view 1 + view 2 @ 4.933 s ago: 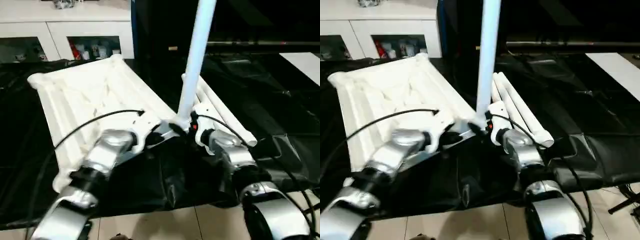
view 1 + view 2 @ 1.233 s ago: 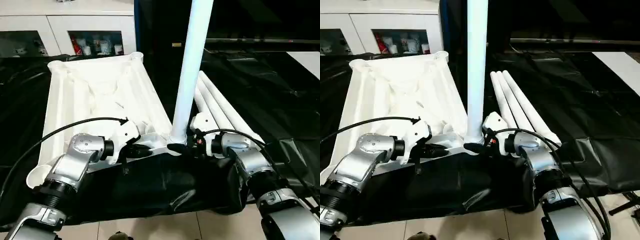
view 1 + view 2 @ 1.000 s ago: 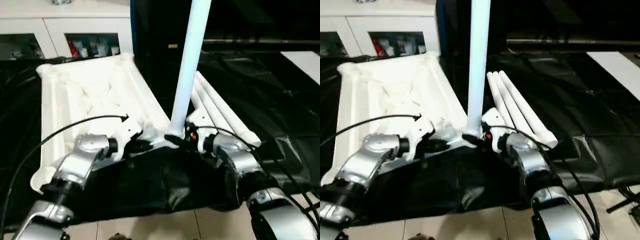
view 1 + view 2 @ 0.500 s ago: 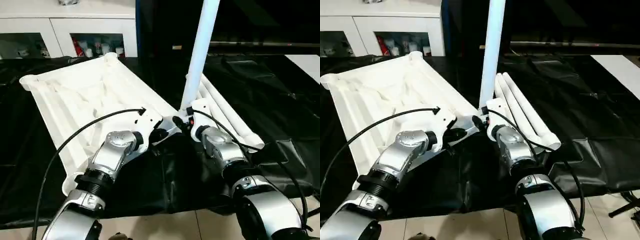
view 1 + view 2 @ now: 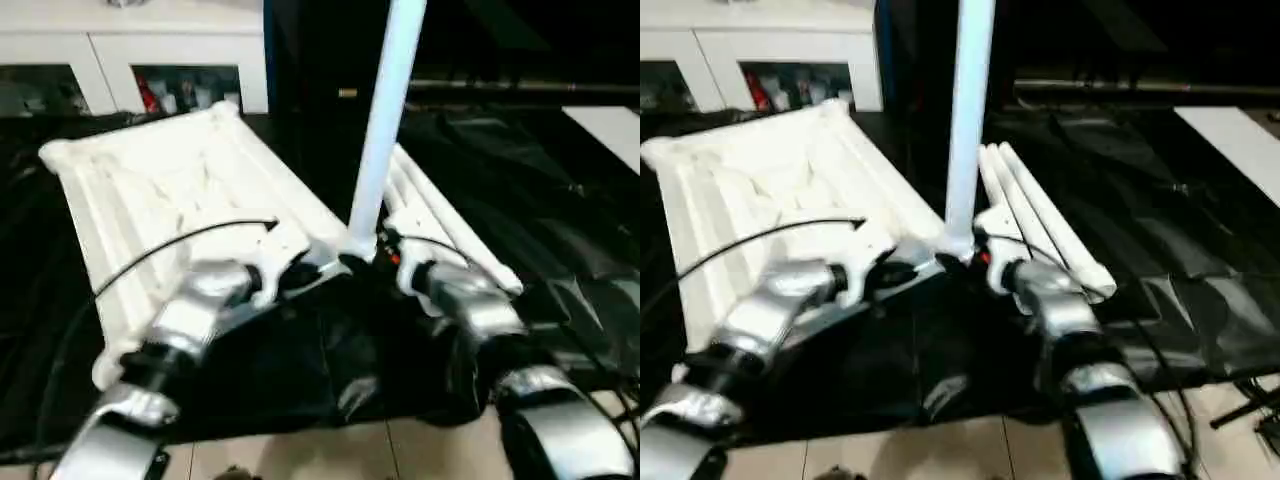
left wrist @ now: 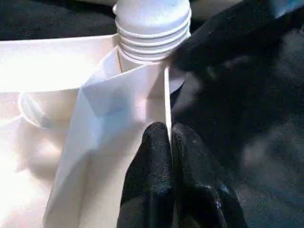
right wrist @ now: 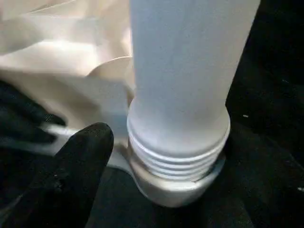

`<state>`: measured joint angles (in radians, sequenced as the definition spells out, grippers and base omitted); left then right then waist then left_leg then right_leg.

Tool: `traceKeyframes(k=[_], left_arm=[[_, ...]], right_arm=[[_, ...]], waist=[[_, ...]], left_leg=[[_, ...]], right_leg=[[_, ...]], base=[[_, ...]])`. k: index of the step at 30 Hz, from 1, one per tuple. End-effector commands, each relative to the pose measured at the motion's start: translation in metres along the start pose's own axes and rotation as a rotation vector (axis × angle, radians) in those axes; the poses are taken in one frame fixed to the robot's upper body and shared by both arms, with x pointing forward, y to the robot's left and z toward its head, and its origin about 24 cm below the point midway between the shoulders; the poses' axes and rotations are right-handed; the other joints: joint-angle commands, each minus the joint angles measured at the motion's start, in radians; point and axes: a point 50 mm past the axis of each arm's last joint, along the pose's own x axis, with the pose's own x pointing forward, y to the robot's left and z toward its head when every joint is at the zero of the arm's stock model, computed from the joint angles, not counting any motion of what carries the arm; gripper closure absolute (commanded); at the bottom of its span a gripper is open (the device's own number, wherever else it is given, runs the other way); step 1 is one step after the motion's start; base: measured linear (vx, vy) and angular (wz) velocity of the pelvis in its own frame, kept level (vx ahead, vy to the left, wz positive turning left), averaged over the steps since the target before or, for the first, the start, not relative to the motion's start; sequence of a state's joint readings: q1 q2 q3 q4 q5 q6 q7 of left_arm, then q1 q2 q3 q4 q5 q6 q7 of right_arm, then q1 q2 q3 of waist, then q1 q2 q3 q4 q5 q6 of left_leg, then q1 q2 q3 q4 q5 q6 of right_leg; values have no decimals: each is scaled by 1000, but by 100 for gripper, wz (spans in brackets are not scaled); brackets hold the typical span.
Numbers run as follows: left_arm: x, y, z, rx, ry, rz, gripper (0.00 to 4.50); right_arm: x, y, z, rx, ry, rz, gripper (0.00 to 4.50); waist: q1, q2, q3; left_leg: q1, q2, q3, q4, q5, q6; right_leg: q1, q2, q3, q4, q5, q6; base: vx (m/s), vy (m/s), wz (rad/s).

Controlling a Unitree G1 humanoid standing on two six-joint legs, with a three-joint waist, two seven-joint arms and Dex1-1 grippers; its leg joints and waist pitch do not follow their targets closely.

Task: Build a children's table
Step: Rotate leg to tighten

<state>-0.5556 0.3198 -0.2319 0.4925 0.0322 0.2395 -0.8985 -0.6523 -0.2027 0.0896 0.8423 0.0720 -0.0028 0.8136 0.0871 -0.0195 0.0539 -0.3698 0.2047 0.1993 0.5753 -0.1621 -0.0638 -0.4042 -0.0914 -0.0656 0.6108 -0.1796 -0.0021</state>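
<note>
In the left eye view the white tabletop [image 5: 170, 190] lies left of centre on the black surface [image 5: 560, 200], one leg [image 5: 385, 110] upright in its near corner socket, spare legs [image 5: 450, 225] beside. In the left wrist view the left claw [image 6: 170, 142] is pinched together on the tabletop's thin rim. In the right wrist view the right claw's one visible finger [image 7: 80, 166] stands apart from the leg's threaded end; its spread I cannot tell.

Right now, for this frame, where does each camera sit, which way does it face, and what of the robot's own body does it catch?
Left eye view: head camera, looking forward and down at the tabletop and the upright leg; both silver forearms show.
Right eye view: same head, slightly to the side; same scene, plus three spare legs.
Left wrist view: along the left gripper, pinching the tabletop's rim.
Right wrist view: beside the leg's threaded end; one black finger of the right gripper shows, and the left gripper's fingers at the left edge.
Shared: both wrist views show that threaded leg end at the corner socket.
</note>
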Motion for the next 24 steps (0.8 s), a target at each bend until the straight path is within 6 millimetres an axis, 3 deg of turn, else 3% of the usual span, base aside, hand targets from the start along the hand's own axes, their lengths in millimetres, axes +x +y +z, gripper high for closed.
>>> traceKeyframes(k=[1,2,3,8,14,15,17,20,24], left_arm=[[0,-7,-15,-17,64,-71,450],[-3,-8,-15,-16,58,-97,450],[-7,-8,-15,-15,52,-125,450],[-24,-13,-17,0,62,-269,450],[-26,-14,-18,-3,60,-291,450],[-26,-14,-18,-3,60,-287,450],[-26,-14,-19,-5,60,-282,450],[-26,-15,-19,-7,59,-282,450],[-27,-15,-20,-8,57,-281,450]], right_arm=[[0,6,10,-54,-17,102,57],[-2,5,9,-65,-10,110,57],[-6,3,9,-77,-2,118,57],[-18,1,10,-148,31,184,57],[-16,8,5,-167,64,249,57],[-16,9,5,-162,62,251,83],[-14,10,5,-149,58,260,83],[-15,12,4,-143,65,279,119],[-15,13,3,-143,71,290,145]], waist=[[2,-3,-68],[3,-3,-67],[4,4,-66],[6,4,-64],[4,-1,-63],[4,-1,-63],[5,-2,-65],[4,-8,-64],[5,-7,-65]], left_leg=[[10,27,-12,-60,-219,44],[12,27,-12,-61,-227,40],[14,27,-13,-62,-233,33],[18,31,-12,-64,-269,15],[17,30,-13,-66,-275,9],[17,30,-13,-66,-275,9],[16,30,-13,-65,-262,10],[15,30,-12,-65,-252,15],[15,30,-12,-64,-245,17]], right_leg=[[45,-48,41,-67,-168,-215],[45,-50,41,-68,-183,-220],[44,-51,41,-69,-197,-222],[40,-48,42,-70,-220,-227],[41,-51,44,-71,-245,-221],[41,-51,44,-71,-245,-221],[41,-51,43,-70,-237,-218],[42,-50,43,-69,-226,-220],[42,-51,44,-68,-224,-217]], base=[[0,0,0],[0,0,0],[0,0,0],[0,0,0],[0,0,0],[0,0,0],[0,0,0],[0,0,0],[0,0,0]])
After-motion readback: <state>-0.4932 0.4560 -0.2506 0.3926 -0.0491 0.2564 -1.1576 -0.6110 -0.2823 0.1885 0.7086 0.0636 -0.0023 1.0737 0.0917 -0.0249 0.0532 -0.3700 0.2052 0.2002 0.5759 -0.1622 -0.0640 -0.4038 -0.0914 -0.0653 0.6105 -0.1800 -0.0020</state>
